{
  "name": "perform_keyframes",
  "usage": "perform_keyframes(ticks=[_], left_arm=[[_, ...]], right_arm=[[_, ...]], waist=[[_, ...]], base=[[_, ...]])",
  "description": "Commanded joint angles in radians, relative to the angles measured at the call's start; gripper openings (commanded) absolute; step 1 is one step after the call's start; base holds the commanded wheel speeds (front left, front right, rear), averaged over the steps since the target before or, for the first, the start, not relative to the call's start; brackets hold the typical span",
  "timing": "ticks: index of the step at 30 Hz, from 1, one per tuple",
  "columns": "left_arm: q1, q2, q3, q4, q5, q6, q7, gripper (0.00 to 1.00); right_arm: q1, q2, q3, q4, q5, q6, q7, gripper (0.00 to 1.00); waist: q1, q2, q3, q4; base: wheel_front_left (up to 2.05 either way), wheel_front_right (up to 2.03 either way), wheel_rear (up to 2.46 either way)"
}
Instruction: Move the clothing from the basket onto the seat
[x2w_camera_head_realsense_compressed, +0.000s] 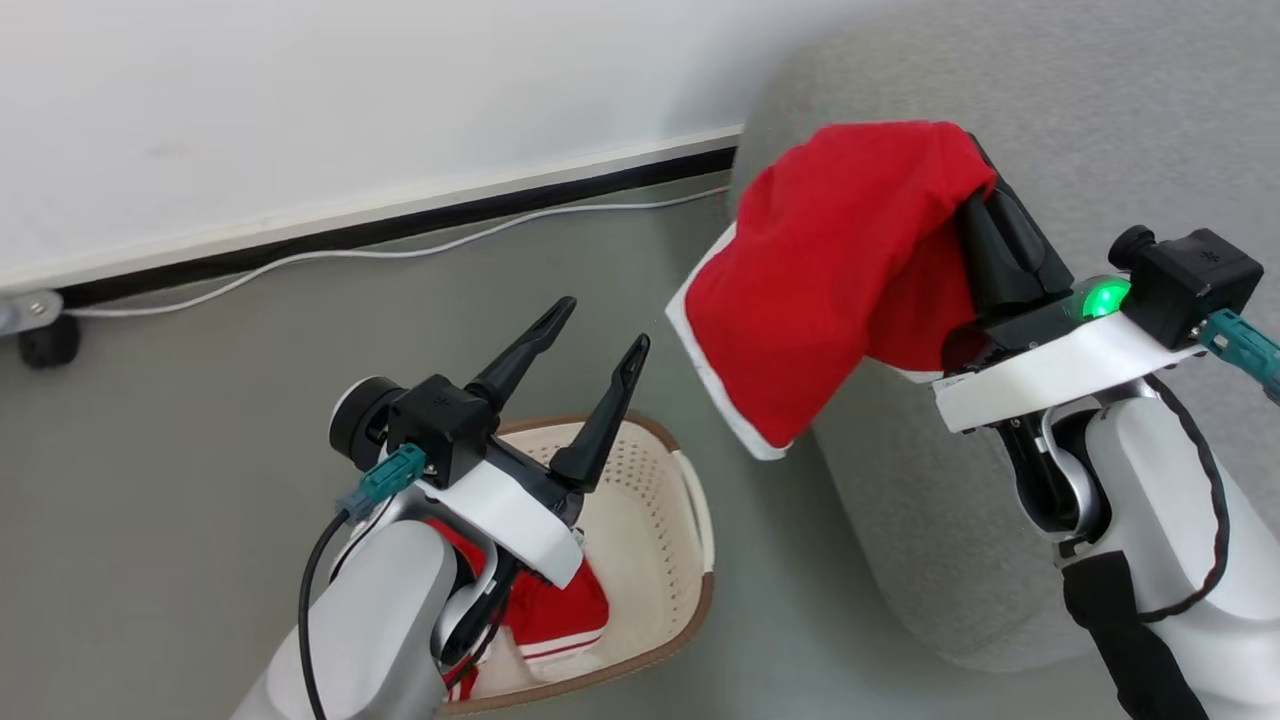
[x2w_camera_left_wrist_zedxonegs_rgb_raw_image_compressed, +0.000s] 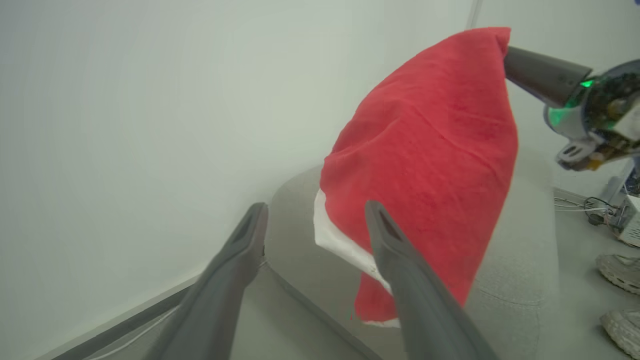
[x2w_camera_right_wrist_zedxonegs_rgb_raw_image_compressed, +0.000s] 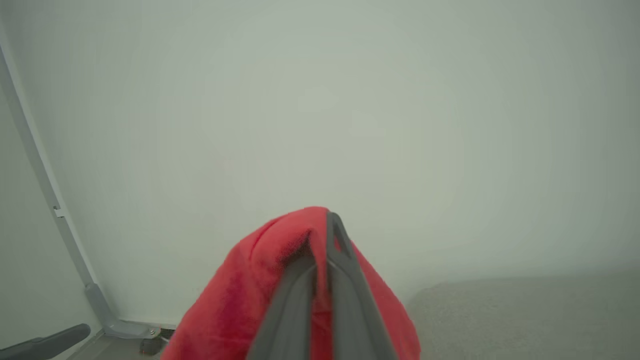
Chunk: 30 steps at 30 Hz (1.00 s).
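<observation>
The grey seat (x2w_camera_head_realsense_compressed: 1100, 90) spreads beneath and beyond the right gripper (x2w_camera_right_wrist_zedxonegs_rgb_raw_image_compressed: 327, 230). Its jaws are pressed together on a red garment (x2w_camera_head_realsense_compressed: 830, 290), which drapes over its fingers and hangs to its left, above the seat's rounded edge. The basket (x2w_camera_head_realsense_compressed: 695, 500) stands on the floor (x2w_camera_head_realsense_compressed: 200, 450) directly below the left gripper (x2w_camera_head_realsense_compressed: 605, 322), with more clothing (x2w_camera_head_realsense_compressed: 560, 610), red with white stripes, lying inside. This gripper's jaws are spread wide and hold nothing, fingers pointing toward the hanging garment.
</observation>
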<state>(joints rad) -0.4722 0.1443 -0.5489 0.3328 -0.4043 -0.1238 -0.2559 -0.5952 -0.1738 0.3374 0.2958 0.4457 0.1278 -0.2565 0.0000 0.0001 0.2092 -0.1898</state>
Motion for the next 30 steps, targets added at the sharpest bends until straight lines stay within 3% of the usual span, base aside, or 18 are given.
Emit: perform_keyframes(ticks=[1, 8, 11, 17, 22, 30], left_arm=[[-0.006, 0.019, 0.025, -0.024, -0.010, -0.007, -0.006, 1.00], [0.013, 0.060, 0.003, -0.022, -0.031, -0.007, -0.006, 1.00], [0.007, 0.061, -0.023, -0.023, -0.035, -0.007, -0.006, 1.00], [-0.052, 0.047, -0.124, -0.004, -0.073, -0.007, -0.006, 1.00], [-0.053, 0.081, -0.153, -0.014, -0.105, -0.007, -0.006, 1.00], [-0.034, 0.160, -0.183, -0.085, -0.123, -0.007, -0.006, 1.00]], right_arm=[[0.019, 0.008, 0.000, -0.035, -0.005, 0.003, -0.005, 0.00], [0.048, 0.022, -0.043, -0.056, -0.006, 0.003, -0.005, 0.00], [0.071, 0.015, -0.082, -0.073, -0.008, 0.003, -0.005, 0.00], [0.168, -0.008, -0.225, -0.145, -0.035, 0.003, -0.005, 0.00], [0.223, 0.006, -0.280, -0.188, -0.061, 0.003, -0.005, 0.00], [0.082, -0.014, -0.351, -0.088, -0.130, 0.003, -0.005, 0.00]], waist=[[0.0000, -0.0001, -0.024, -0.100], [0.0000, -0.0001, -0.044, -0.307], [0.0000, -0.0001, -0.040, -0.360], [0.0000, -0.0001, -0.027, -0.377], [0.0000, -0.0001, -0.007, -0.377], [0.0000, -0.0001, 0.112, -0.377]], base=[[0.00, 0.00, 0.00], [0.00, 0.00, 0.00], [0.00, 0.00, 0.00], [0.06, 0.06, 0.06], [0.24, 0.24, 0.24], [0.02, 0.02, 0.02]])
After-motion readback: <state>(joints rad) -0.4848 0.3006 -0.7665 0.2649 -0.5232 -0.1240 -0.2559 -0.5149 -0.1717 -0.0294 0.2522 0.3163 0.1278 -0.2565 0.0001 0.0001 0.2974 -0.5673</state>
